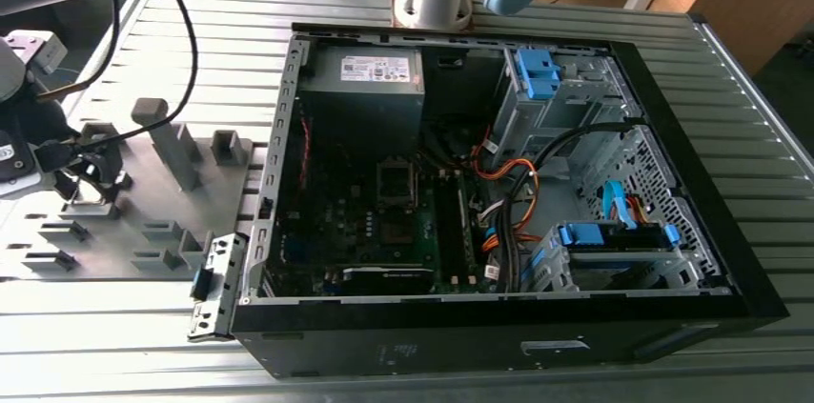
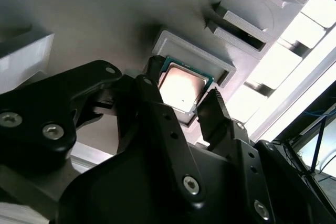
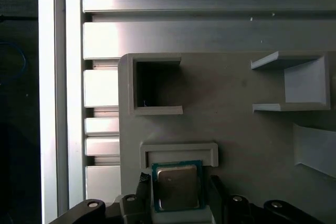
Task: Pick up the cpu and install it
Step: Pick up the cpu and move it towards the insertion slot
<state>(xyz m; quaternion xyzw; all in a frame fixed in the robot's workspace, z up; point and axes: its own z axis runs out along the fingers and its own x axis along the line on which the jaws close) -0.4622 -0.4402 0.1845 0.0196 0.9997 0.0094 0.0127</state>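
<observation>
The task was at its first step: the cpu lay flat in its shallow pocket near an edge of the grey fixture plate, which sat on the slatted bench beside the open computer case, on the exterior view's left. The gripper straddled the chip with one finger at each side, seemingly spread just wider than it and not clamped, so lifting, carrying and installing in the case remained. No writing was legible on the chip's lid, and the power supply's white label bore print too small to read.
</observation>
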